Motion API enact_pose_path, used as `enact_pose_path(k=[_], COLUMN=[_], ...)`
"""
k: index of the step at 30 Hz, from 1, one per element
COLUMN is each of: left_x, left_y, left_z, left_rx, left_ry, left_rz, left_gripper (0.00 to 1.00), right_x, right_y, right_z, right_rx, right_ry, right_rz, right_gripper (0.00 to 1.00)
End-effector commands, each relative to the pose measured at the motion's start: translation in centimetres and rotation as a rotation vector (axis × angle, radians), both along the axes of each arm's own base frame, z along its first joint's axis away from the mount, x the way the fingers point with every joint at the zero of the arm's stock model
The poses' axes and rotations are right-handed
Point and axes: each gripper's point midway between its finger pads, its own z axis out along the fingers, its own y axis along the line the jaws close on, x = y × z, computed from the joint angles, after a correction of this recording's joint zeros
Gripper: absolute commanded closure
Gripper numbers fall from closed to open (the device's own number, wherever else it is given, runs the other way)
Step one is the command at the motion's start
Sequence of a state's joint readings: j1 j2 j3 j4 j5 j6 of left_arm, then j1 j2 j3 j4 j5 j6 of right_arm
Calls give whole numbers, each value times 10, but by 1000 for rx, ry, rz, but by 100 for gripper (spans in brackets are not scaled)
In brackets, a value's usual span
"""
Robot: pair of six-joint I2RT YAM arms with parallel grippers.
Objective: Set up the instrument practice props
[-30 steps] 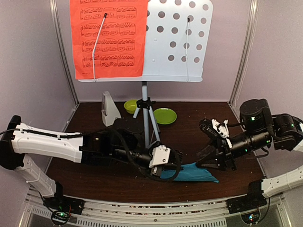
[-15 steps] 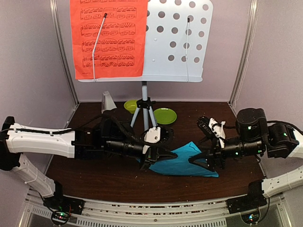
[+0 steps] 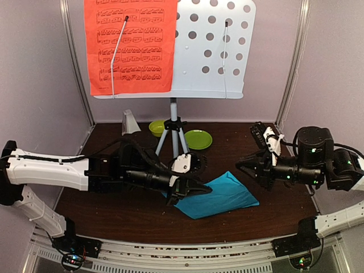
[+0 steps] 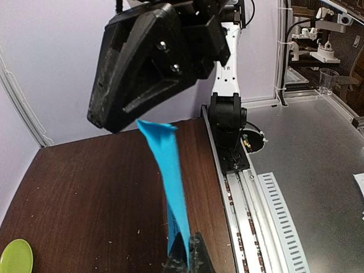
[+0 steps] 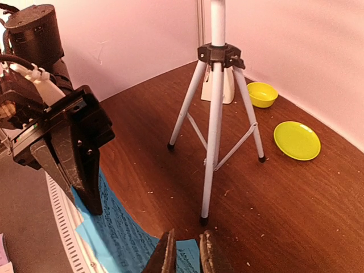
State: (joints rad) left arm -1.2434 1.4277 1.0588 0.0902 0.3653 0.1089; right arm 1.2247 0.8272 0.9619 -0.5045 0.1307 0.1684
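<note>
Music sheets, two: red sheet (image 3: 131,48) and blue sheet (image 3: 222,196); one desk (image 3: 213,51), one tripod (image 3: 173,136), one metronome (image 3: 130,122).
The blue sheet is hanging above the table (image 3: 125,213) between both grippers, its long axis running left to right. The left gripper (image 3: 199,191) is pinching its raised left corner. The right gripper (image 3: 243,165) is hovering apart from it, fingers narrowly parted, holding nothing. The red sheet is standing upright on the desk.

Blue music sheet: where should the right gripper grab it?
Probably its right corner, coming from the right. The blue music sheet is thin and hangs clear of the table; the left gripper pinches its raised left end, leaving the end nearest the right gripper free.
</note>
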Motion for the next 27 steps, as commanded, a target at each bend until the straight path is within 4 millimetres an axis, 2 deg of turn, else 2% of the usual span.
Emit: enact_pose_path(k=[1,4,5,7,9,12,18,21,24,27], left_x=[-4,-3,-3,-3,-2,1,4,4,3,2], left_y=[3,4,4,4,3,1,-2,-2,-2,-1], left_z=[20,22,22,22,22,21,20,20,25,26], left_rx=[-69,-71,-70,-71,-69,-57,-44,-41,-52,-55], left_ry=[-11,-15,-14,-11,-7,0,13,12,8,4], left_rz=[-18,-13,-13,-13,-9,1,18,16,10,4], left_gripper=[100,100,100,100,100,100,100,100,100,100], right_x=[10,2,-2,-19,-32,-34,-31,-25,-17,-10], right_y=[-19,-17,-15,-5,2,9,21,24,29,28], right_z=[9,10,10,10,13,12,14,12,5,4], right_rx=[8,10,14,35,74,79,62,43,-8,-38], right_ry=[-42,-37,-33,-12,13,27,4,-2,-6,-14], right_rz=[-96,-45,-16,97,172,180,141,111,70,32], right_gripper=[88,85,81,65,45,26,30,35,46,61])
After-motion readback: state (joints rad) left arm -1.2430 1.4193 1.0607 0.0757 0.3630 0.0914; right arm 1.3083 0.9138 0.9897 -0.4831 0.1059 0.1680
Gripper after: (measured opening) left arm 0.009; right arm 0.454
